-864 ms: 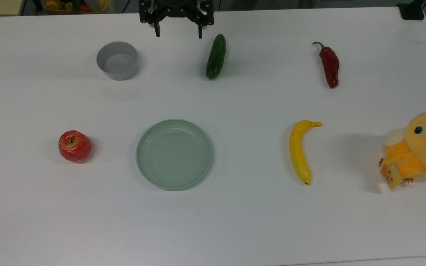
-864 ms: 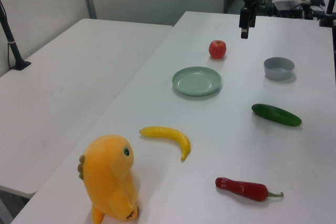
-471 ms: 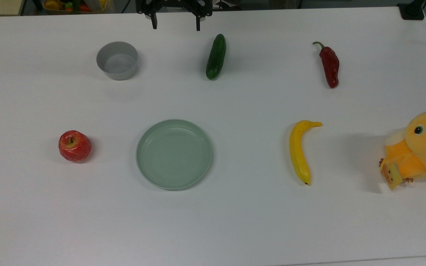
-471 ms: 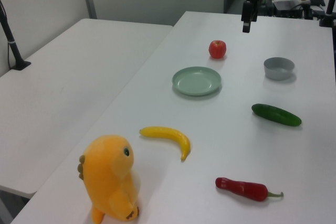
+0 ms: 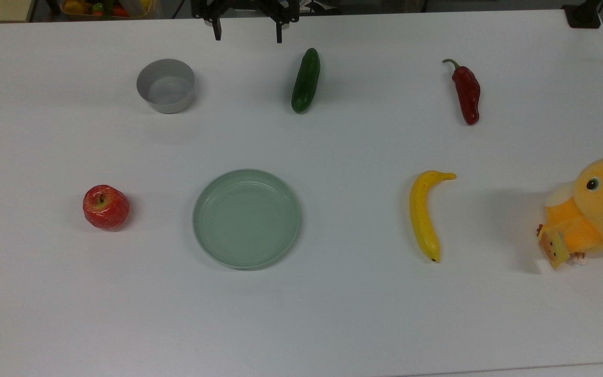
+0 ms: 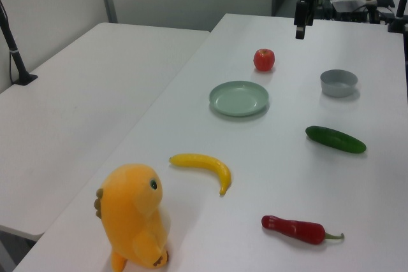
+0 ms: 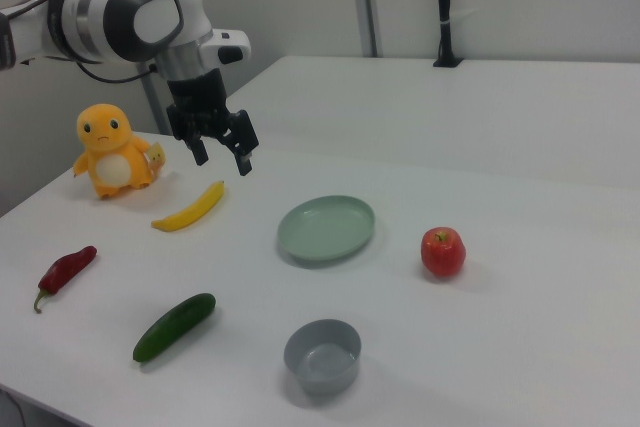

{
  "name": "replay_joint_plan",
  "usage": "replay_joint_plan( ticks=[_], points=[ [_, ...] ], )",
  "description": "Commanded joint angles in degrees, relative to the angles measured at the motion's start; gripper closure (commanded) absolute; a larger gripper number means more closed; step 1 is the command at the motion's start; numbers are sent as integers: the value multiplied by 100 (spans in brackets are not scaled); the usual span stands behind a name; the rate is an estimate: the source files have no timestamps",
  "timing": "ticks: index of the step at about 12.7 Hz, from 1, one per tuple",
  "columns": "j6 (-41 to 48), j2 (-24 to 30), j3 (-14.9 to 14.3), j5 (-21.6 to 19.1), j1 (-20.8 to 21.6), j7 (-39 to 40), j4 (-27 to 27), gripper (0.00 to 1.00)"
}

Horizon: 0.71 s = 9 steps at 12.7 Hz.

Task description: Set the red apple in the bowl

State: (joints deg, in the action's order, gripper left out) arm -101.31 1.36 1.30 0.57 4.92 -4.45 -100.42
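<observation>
All three views show the arm [image 7: 120,17], jaws spread, holding nothing.

a pale-green plate [image 5: 246,219] sits mid-table [image 5: 333,314]. in the top view, a cucumber [image 5: 305,80] lies above it, a chili [image 5: 466,93] to the far right, a banana [image 5: 424,214] below the chili, a plush duck [image 5: 592,212] at the right edge.

The top view looks steeply down on the white counter [image 5: 333,314] from fairly high. The left view stands low beyond the orange plush duck [image 6: 132,214], facing along the counter toward the arm. The right view faces back from the opposite end. All three share the pale-green plate [image 5: 246,218].
</observation>
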Motion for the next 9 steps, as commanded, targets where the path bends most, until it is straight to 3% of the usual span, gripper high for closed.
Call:
replay_joint_plan(
  ticks=[1,6,9],
  points=[
    [-38,119,11,-22,-18,14,-214,0],
    [-440,-38,11,-4,-70,-38,-206,0],
    [-1046,-258,-24,40,-430,32,-170,0]
  ],
)
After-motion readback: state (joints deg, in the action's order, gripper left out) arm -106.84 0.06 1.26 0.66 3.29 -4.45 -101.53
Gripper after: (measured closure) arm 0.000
